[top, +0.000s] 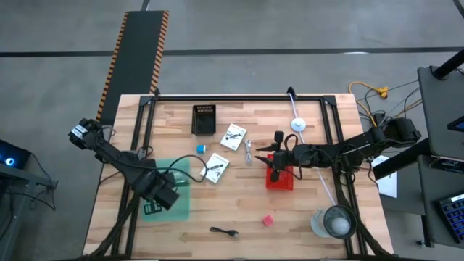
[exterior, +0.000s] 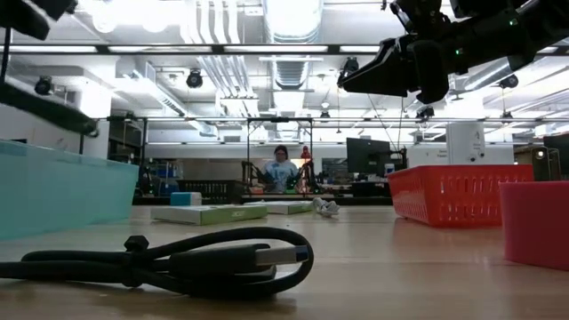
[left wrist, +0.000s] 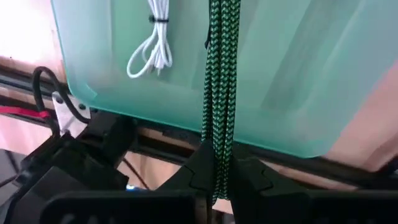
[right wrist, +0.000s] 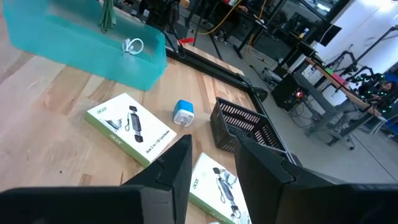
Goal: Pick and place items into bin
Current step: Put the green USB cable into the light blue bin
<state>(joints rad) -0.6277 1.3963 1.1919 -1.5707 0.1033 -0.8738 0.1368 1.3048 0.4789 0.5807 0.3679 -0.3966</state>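
Left gripper (left wrist: 214, 180) over the translucent teal bin (top: 181, 199) at the counter's (top: 239, 210) left side, fingers closed on a green-and-black braided cable (left wrist: 217, 93) hanging above the bin; a coiled white cable (left wrist: 152, 46) lies inside. Right gripper (right wrist: 211, 165) above the red basket (top: 279, 179) near the centre, fingers slightly parted and holding nothing. Two white packets (top: 233, 136) (top: 214, 167), a blue cube (top: 200, 148), a red cube (top: 267, 219) and a black cable (top: 225, 231) lie on the counter outside the bin.

Overhead, table-level, two wrist views.
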